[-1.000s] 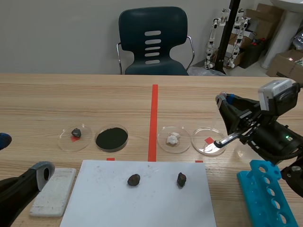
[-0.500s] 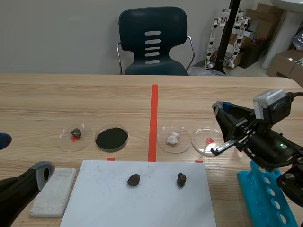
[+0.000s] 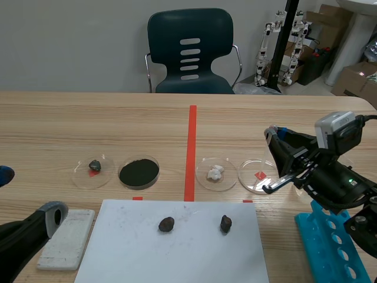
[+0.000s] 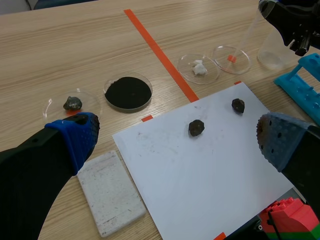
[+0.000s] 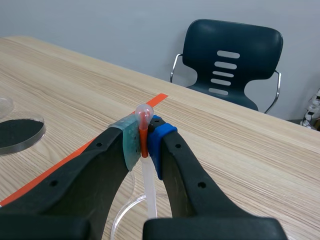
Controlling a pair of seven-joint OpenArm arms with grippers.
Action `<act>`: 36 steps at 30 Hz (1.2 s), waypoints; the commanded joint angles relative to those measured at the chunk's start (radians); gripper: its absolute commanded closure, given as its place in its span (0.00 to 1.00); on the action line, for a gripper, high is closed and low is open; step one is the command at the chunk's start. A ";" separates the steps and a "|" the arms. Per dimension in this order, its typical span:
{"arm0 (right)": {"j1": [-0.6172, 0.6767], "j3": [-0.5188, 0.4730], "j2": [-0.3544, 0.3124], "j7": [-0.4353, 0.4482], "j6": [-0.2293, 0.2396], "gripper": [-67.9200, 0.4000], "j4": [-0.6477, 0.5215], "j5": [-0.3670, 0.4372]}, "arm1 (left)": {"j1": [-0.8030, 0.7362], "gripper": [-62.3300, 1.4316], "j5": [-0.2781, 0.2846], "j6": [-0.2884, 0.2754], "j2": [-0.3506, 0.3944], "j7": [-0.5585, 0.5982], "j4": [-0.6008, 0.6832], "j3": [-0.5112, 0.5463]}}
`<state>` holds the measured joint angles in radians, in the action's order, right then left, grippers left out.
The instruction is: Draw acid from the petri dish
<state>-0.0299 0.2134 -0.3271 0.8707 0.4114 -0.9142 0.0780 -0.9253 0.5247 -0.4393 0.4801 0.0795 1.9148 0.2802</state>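
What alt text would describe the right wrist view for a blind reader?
The right gripper is shut on a clear pipette, its tube pointing down toward a clear petri dish on the wooden table; a dark chair stands beyond.

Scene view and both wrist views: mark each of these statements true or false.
1. The right end effector is shut on a pipette. True.
2. In the scene view, the powder dish sits right of the tape line. False: it sits left of the line.
3. Two rocks lie on the sheet. True.
4. The left end effector grips the slab. False: it is open with nothing between its fingers, and the slab lies on the table beside the sheet.
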 commanded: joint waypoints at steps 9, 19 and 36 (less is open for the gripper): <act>-0.003 -0.006 -0.011 0.019 0.000 0.97 -0.013 0.011 | -0.002 0.00 0.011 -0.001 0.000 0.014 0.016 0.008; -0.001 -0.007 -0.011 0.020 0.000 0.91 -0.013 0.011 | -0.002 0.00 0.011 -0.001 0.000 0.014 0.016 0.008; -0.001 -0.007 -0.011 0.027 0.000 0.91 -0.013 0.012 | -0.002 0.00 0.011 -0.001 0.000 0.014 0.016 0.008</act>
<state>-0.0265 0.2134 -0.3271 0.8787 0.4114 -0.9142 0.0784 -0.9253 0.5247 -0.4393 0.4801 0.0795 1.9148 0.2802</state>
